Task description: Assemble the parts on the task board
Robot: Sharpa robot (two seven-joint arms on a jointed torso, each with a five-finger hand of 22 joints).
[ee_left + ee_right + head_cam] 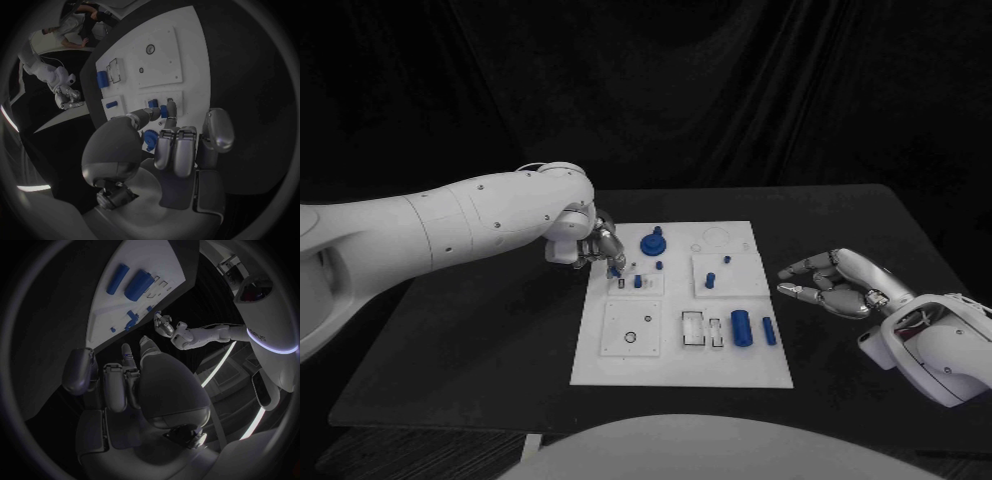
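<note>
the black table (473, 340) carries the white task board (682, 365) at its middle, lying flat with its long side running away from the robot. the left arm (444, 225) reaches in over the table to the board's far left corner, and the right arm (942, 350) lies at the table's right side, off the board. the left hand (593, 243) hangs over the board's far left inset, its fingers (170, 107) pinching a small blue part (164, 111) just above that inset. the right hand (837, 284) is beside the board's right edge and apart from it, its fingers (805, 268) loosely curled with gaps between them and nothing in them. on the board, a blue round knobbed part (653, 242) stands at the far middle, a thick blue cylinder (741, 328) and a thinner blue bar (769, 330) lie side by side at the near right, and small blue pegs (710, 280) sit in the middle right inset.
</note>
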